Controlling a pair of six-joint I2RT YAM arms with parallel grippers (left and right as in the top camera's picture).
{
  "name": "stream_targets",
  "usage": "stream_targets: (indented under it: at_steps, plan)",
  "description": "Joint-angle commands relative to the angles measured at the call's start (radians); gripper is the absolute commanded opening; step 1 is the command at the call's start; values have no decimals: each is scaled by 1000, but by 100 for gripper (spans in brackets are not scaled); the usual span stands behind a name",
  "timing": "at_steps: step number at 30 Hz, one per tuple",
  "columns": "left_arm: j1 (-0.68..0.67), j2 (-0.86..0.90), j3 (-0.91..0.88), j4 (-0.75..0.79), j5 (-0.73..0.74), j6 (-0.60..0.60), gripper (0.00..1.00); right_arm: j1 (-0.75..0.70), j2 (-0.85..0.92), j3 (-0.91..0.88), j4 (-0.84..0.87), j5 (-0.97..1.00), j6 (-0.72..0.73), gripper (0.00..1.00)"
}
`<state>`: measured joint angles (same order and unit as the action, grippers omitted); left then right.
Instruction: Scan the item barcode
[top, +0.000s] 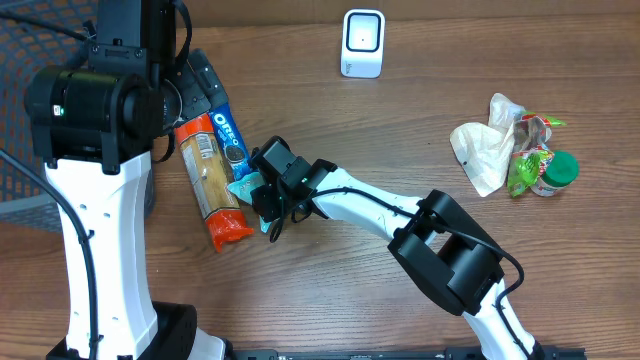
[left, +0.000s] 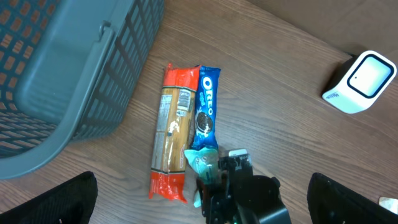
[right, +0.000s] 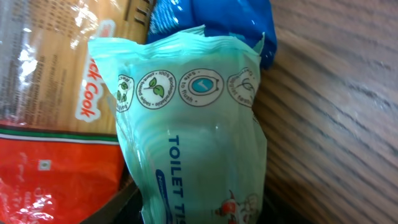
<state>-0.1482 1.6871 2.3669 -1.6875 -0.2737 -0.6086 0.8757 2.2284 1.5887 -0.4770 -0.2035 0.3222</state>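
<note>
1. The tissue pack (mint green, with "TOILET" printed on it) is lying on the table, and the right gripper is sitting directly over it.
2. In the right wrist view the pack is filling the middle of the picture and the fingers are hardly showing. I cannot tell if they are pinching the pack or only standing around it.
3. The left gripper is hanging above the packs, with its fingers spreading wide and holding nothing.
4. One end of the tissue pack is touching the Oreo pack, and its side is lying against the red end of the pasta pack.
5. On the other side of the tissue pack bare wood is showing. This open room is running up to the white scanner, which is standing well apart near the far edge.
6. The grey basket is standing near the pasta pack, and a heap of crumpled bags is lying far to the right.
</note>
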Motion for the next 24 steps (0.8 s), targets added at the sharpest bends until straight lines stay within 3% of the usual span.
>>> stream_targets:
  at_steps: [1, 9, 14, 24]
  plan:
    - [5, -7, -3, -2, -18, -20, 100, -30, -8, 11, -37, 22, 43, 48]
    - [5, -7, -3, -2, -18, -20, 100, -172, -88, 11, -279, -38, 40, 50]
    - [5, -7, -3, -2, -18, -20, 100, -257, -92, 10, -418, -68, -83, 54]
    - [5, -7, -3, -2, -18, -20, 100, -345, -93, 13, -522, -214, -175, 56]
